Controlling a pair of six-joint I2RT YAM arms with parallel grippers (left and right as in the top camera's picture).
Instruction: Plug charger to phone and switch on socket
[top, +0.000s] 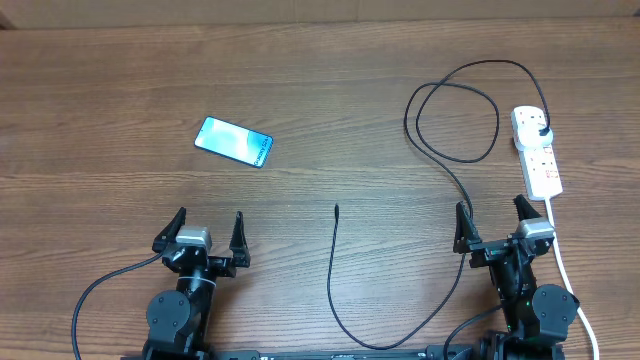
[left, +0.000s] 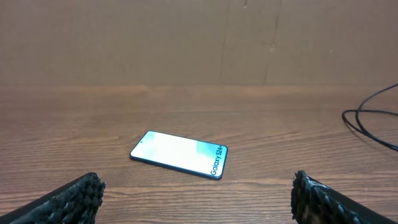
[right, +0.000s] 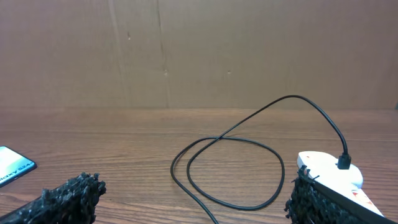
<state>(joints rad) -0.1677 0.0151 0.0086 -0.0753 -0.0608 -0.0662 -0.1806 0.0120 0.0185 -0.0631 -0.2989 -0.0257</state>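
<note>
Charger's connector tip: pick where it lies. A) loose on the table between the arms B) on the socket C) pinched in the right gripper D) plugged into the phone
A: the connector tip of the charger lies bare on the table, apart from the phone, with nothing gripping it.

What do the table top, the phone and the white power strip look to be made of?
The table looks like wood or wood-look laminate, matte, with long grain lines and plank seams. The phone seems glass-fronted: glossy lit screen, dark rim of unclear material. The socket is probably moulded white plastic, smooth with rounded ends.
</note>
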